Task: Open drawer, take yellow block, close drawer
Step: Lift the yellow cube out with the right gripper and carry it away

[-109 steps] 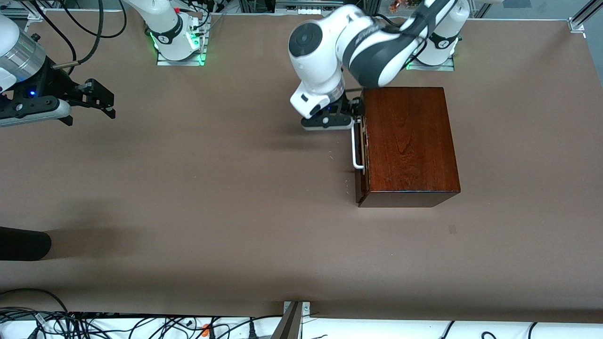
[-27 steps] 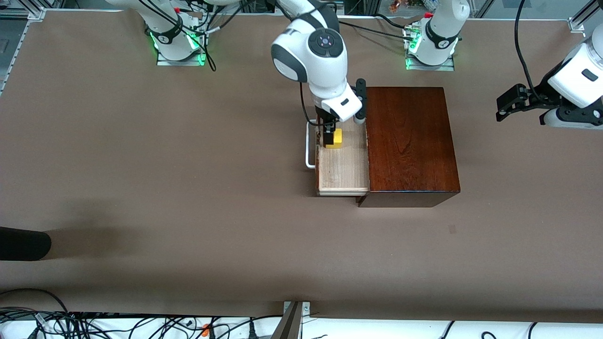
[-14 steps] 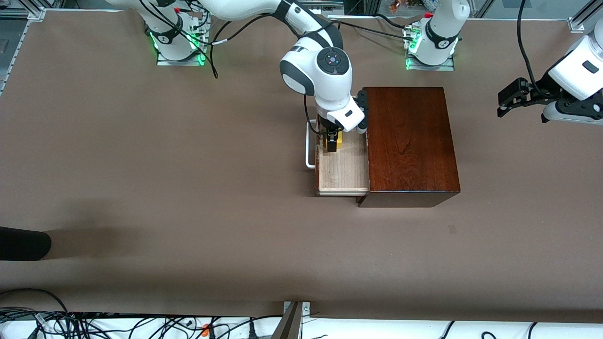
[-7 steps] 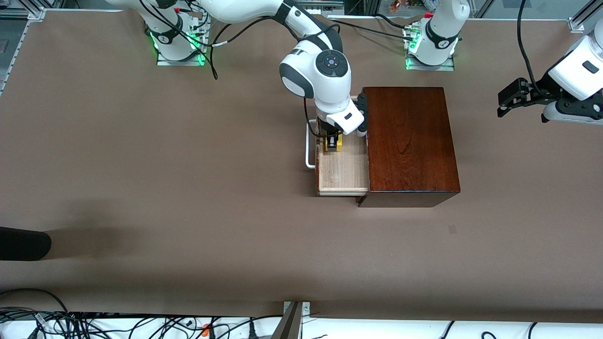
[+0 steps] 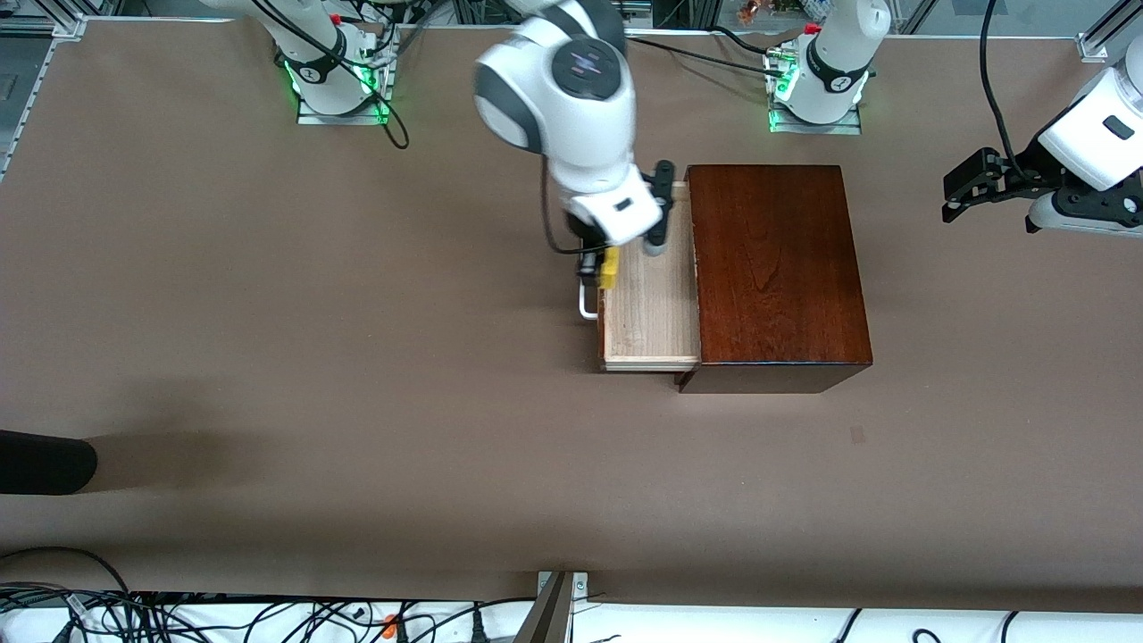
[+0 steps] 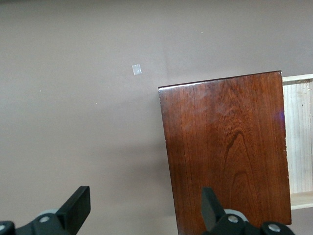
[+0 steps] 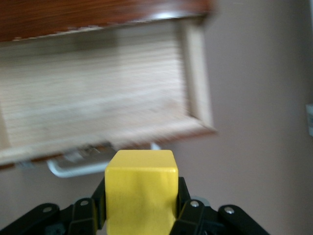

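The drawer (image 5: 650,313) of the dark reddish-brown wooden box (image 5: 775,268) stands pulled out, its pale wood inside bare, its white handle (image 5: 585,304) toward the right arm's end. My right gripper (image 5: 604,265) is shut on the yellow block (image 5: 609,266) and holds it in the air over the drawer's handle edge. In the right wrist view the yellow block (image 7: 141,188) sits between the black fingers, with the drawer (image 7: 98,107) beyond it. My left gripper (image 5: 964,186) is open and waits in the air past the left arm's end of the box; the left wrist view shows the box (image 6: 227,147).
A small pale mark (image 5: 857,435) lies on the brown table nearer to the front camera than the box. A black object (image 5: 45,462) pokes in at the right arm's end of the table. Cables run along the table's near edge.
My right gripper has risen out of the drawer with the yellow block and shifted toward the handle. The drawer has been pulled out, and my left gripper has risen and moved away from the handle.
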